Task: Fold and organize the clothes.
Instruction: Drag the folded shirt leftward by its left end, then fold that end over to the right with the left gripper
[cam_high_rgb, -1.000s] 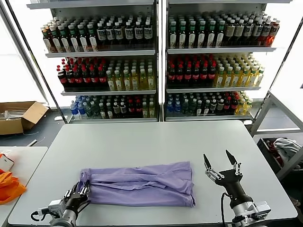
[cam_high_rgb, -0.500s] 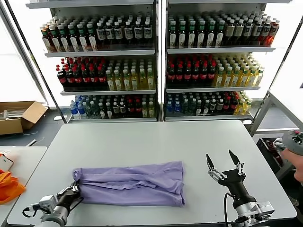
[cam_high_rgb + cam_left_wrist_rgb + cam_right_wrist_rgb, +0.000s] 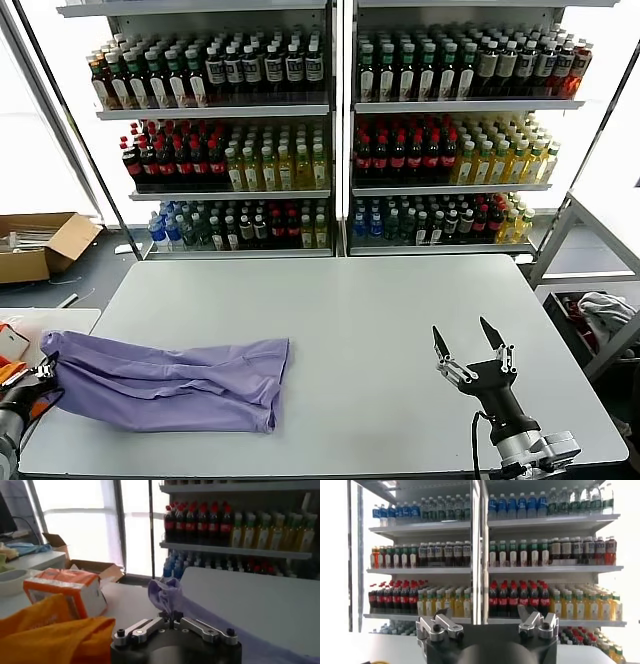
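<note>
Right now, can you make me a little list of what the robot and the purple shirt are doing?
shirt: folded lavender T-shirt lying at the left edge of the grey table, one end hanging past the edge
left gripper: jaws shut on the shirt's end
right gripper: jaws open, holding nothing, over the table's right side
behind: shelves of bottles

Shop-like test space. Behind the grey table (image 3: pixel 350 320) stand two metal shelving units (image 3: pixel 340 130), packed with rows of bottled drinks (image 3: pixel 420 150). Left of the table, an open cardboard box (image 3: pixel 40 245) on the floor.
</note>
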`<action>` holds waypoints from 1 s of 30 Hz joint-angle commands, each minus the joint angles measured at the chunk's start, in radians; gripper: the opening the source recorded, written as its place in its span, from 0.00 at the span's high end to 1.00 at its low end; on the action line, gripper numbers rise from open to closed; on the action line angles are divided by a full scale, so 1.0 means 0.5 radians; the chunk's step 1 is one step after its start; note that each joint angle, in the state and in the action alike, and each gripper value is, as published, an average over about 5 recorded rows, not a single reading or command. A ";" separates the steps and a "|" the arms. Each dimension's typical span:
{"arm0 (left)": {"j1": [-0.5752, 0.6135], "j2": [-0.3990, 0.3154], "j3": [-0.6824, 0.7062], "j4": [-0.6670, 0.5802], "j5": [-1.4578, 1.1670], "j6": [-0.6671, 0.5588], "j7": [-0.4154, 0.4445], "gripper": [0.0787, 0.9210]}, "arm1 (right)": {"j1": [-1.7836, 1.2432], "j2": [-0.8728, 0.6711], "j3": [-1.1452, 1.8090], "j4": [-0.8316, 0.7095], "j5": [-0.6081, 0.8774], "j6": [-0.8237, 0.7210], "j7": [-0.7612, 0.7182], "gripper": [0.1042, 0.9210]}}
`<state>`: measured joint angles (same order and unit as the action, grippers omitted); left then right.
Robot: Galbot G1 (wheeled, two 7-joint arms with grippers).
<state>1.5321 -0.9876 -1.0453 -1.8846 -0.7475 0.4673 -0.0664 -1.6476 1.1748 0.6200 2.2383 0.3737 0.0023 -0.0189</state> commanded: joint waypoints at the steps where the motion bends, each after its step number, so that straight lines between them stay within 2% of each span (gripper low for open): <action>1: -0.038 -0.169 0.271 -0.634 -0.221 -0.039 -0.071 0.98 | -0.054 0.009 0.006 0.039 -0.002 0.010 -0.005 0.12; 4: -0.058 -0.280 0.585 -0.699 -0.176 -0.120 -0.077 0.98 | -0.072 0.018 0.010 0.038 -0.007 0.021 -0.011 0.12; 8: -0.092 -0.372 0.984 -0.626 -0.041 -0.207 -0.042 0.98 | -0.091 0.033 0.010 0.037 -0.016 0.033 -0.017 0.12; 13: -0.141 -0.455 1.276 -0.491 0.099 -0.238 -0.014 0.98 | -0.107 0.045 0.019 0.047 -0.021 0.039 -0.020 0.12; 20: -0.137 -0.569 1.395 -0.190 0.236 -0.223 0.092 0.98 | -0.127 0.066 0.029 0.060 -0.019 0.048 -0.024 0.12; 23: -0.138 -0.604 1.397 -0.136 0.215 -0.174 0.112 0.98 | -0.131 0.070 0.032 0.064 -0.016 0.051 -0.023 0.12; 26: -0.120 -0.605 1.386 -0.176 0.216 -0.140 0.138 0.96 | -0.127 0.064 0.039 0.069 -0.010 0.051 -0.021 0.12; 30: -0.061 -0.564 1.320 -0.357 0.180 -0.100 0.156 0.86 | -0.118 0.056 0.046 0.069 0.000 0.050 -0.019 0.12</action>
<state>1.4780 -1.2415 -0.4503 -2.0221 -0.6731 0.3870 -0.0221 -1.7052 1.2029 0.6418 2.2713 0.3709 0.0270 -0.0286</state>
